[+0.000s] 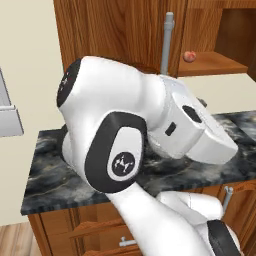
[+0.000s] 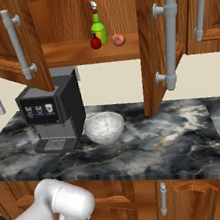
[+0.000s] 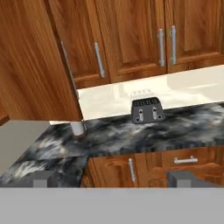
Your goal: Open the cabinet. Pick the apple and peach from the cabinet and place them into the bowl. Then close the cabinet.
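The cabinet stands open, both doors swung out. On its shelf sit a dark red apple and a pinkish peach, in front of a green bottle. The peach also shows past the grey door handle. The white speckled bowl rests empty on the dark marble counter, right of the black coffee machine. My gripper is open and holds nothing. It faces along the counter, away from the shelf, and the open cabinet door is close on its left.
A black toaster stands on the counter against the wall beneath more closed wall cabinets. Lower cabinets and drawers run under the counter. My bulky arm blocks most of the left base view.
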Robot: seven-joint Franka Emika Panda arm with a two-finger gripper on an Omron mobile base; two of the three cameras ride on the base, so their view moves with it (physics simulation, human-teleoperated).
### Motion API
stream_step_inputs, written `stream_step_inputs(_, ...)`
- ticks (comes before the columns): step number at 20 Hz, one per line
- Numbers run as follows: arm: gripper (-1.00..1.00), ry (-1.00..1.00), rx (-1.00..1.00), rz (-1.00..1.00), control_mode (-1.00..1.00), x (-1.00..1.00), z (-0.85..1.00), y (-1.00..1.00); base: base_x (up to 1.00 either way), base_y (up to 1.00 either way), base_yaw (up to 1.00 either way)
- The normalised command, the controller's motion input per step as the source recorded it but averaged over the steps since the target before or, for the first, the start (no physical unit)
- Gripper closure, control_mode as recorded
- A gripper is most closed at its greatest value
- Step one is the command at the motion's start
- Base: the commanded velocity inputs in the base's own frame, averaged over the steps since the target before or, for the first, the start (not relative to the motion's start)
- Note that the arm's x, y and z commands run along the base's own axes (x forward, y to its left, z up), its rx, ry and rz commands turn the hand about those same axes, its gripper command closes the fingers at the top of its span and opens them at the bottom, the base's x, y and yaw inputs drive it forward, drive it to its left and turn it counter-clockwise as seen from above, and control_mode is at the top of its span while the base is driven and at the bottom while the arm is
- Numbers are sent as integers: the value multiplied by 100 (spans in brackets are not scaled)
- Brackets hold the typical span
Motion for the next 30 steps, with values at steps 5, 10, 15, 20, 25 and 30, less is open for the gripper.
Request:
stream_step_inputs(5, -100, 0, 49, 13, -100, -99, -62, -100, 0, 0, 0)
stream_step_inputs(10, -100, -5, 44, 30, -100, -61, 0, -100, 0, 0, 0)
stream_step_inputs(15, -100, -4, 25, 28, -100, -9, 10, -69, 0, 0, 0)
stream_step_inputs(20, -100, 0, 5, 27, -100, 12, 19, -11, 0, 0, 0)
stream_step_inputs(25, -100, 0, 0, 30, -100, 5, 7, 0, 0, 0, 0)
stream_step_inputs(30, -100, 5, -5, 36, -100, 27, -36, 4, 0, 0, 0)
